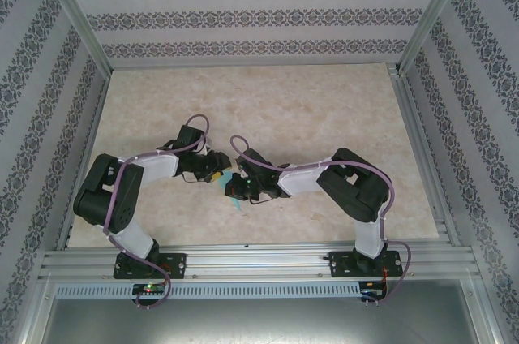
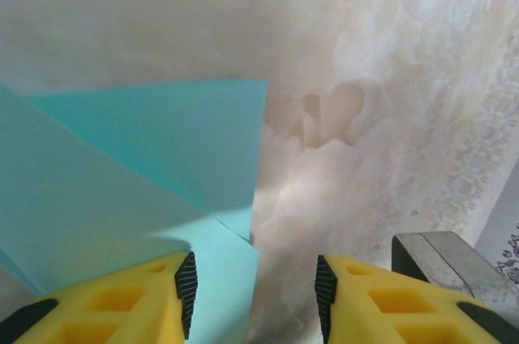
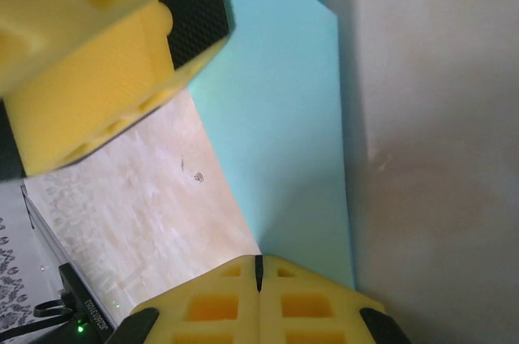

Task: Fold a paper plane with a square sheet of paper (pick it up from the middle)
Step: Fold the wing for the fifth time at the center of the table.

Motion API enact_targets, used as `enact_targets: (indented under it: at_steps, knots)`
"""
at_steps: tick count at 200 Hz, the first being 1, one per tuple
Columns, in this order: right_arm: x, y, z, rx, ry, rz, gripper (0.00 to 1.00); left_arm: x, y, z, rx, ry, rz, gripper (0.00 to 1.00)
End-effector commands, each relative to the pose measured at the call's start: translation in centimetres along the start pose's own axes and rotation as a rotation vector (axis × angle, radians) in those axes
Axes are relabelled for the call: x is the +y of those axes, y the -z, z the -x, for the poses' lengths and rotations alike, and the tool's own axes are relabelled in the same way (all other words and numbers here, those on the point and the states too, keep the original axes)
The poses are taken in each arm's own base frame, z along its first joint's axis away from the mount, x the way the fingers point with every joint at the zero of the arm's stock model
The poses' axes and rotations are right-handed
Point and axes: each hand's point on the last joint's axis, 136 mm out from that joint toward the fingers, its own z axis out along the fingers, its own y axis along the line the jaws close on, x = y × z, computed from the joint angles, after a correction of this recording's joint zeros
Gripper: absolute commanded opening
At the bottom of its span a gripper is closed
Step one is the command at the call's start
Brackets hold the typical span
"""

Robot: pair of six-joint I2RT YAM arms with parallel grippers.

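The paper plane (image 3: pixel 284 133) is turquoise paper folded into a narrow tapering shape with layered flaps. A small bit of it (image 1: pixel 236 205) shows between the two arms at the table's near middle. My right gripper (image 3: pixel 259 261) (image 1: pixel 233 195) is shut, and the paper's narrow end runs in at its fingertips. My left gripper (image 2: pixel 255 295) (image 1: pixel 216 174) is open just beside it. The paper's folded flaps (image 2: pixel 122 174) lie by its left finger, with one edge reaching into the gap. One yellow left finger (image 3: pixel 105 76) looms over the paper in the right wrist view.
The marble-patterned table (image 1: pixel 308 109) stretches away behind the arms. Aluminium frame rails (image 1: pixel 259 261) run along the near edge and up the sides, with patterned walls around.
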Motion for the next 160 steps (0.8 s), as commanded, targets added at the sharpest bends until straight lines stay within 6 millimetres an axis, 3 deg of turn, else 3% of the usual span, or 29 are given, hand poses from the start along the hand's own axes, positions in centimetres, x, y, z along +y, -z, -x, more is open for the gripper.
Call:
enact_targets:
  at_steps: [1,160]
  knots:
    - [-7.4,0.2,-3.0,0.093,-0.073,-0.244,0.0,0.5,0.0,1.4,-0.019,-0.024,-0.002,0.47]
    - [-8.3,0.4,-4.0,0.164,-0.056,-0.282,0.0,2.7,1.8,8.3,-0.057,0.016,-0.105,0.51]
